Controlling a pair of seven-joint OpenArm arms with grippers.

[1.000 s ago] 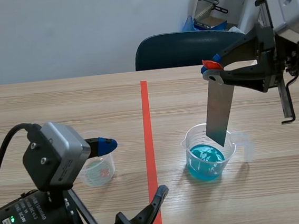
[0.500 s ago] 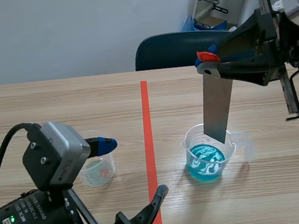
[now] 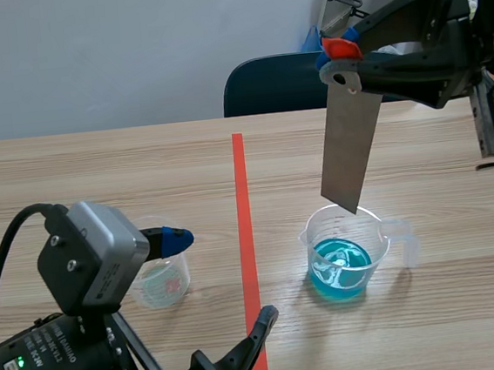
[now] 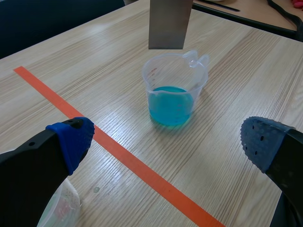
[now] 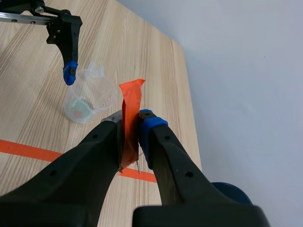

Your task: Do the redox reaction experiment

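Wooden table (image 3: 97,173), crossed near to far by a red tape line (image 3: 243,203); a dark blue chair (image 3: 289,80) stands at the far edge. Your right gripper (image 3: 337,54), raised at far right, is clamped on the orange-taped top of a grey metal strip (image 3: 351,153). The strip hangs tilted, its lower end just above the mouth of the beaker of blue liquid (image 3: 343,250), right of the line. Your left gripper (image 4: 165,142), near left, stands wide, one pad just beside the small clear cup (image 3: 162,281).
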